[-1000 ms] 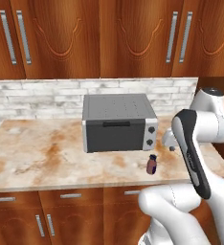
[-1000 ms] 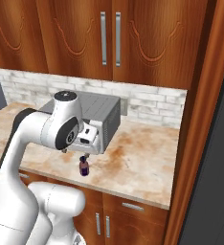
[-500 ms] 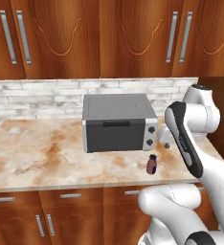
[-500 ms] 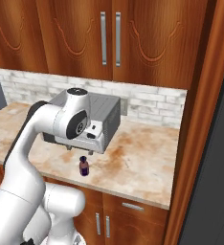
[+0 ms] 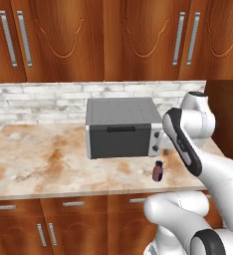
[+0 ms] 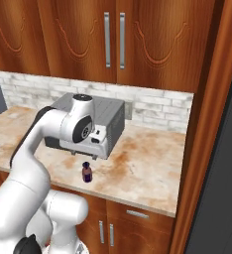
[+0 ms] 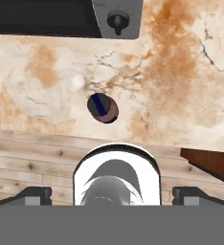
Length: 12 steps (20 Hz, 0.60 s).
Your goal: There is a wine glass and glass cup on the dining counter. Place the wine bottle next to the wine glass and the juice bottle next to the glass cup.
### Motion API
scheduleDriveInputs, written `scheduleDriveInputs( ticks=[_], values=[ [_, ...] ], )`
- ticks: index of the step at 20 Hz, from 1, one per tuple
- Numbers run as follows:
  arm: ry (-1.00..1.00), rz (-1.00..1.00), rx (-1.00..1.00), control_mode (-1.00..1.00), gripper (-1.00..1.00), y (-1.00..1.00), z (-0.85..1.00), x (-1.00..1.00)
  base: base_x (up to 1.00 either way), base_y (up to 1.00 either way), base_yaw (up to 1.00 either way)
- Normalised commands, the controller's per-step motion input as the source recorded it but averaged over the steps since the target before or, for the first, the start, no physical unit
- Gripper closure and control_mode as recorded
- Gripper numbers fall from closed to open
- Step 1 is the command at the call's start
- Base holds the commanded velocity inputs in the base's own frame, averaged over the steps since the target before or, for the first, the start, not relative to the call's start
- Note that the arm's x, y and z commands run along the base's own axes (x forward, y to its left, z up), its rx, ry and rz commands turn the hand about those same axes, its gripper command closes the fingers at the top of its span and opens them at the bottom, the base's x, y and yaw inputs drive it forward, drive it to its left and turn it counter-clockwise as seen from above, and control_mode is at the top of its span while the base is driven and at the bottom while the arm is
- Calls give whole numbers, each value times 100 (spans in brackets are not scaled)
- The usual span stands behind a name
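The juice bottle (image 5: 158,171), small, dark reddish with a dark cap, stands upright near the front edge of the marbled wall counter (image 5: 44,164). It also appears in the right base view (image 6: 87,172), and from above in the hand view (image 7: 103,107). My gripper (image 6: 82,157) hangs open a little above the juice bottle, pointing down in front of the toaster oven. In the hand view its tips (image 7: 113,194) stand wide apart with nothing between them. The wine bottle, wine glass, glass cup and dining counter are out of view.
A grey toaster oven (image 5: 121,127) sits at the back of the counter, its knob side close behind my hand (image 7: 117,20). Wood cabinets (image 5: 113,40) hang overhead. A tall wood panel (image 6: 207,124) closes the counter's right end. Past the counter's front edge lies plank floor (image 7: 32,162).
My arm has swung its upper links across and the hand has moved sideways, to the left in the left base view. The bottle has not moved and the jaws stay wide.
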Motion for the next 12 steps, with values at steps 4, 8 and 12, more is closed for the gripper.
scheduleDriveInputs(
  ticks=[4, 8, 12],
  values=[
    [0, 0, 0, -100, -100, 13, -29, 32, 0, 0, 0],
    [0, 0, -1, -100, -100, 16, -27, 30, 0, 0, 0],
    [0, 0, -2, -100, -100, 8, -25, 39, 0, 0, 0]
  ],
)
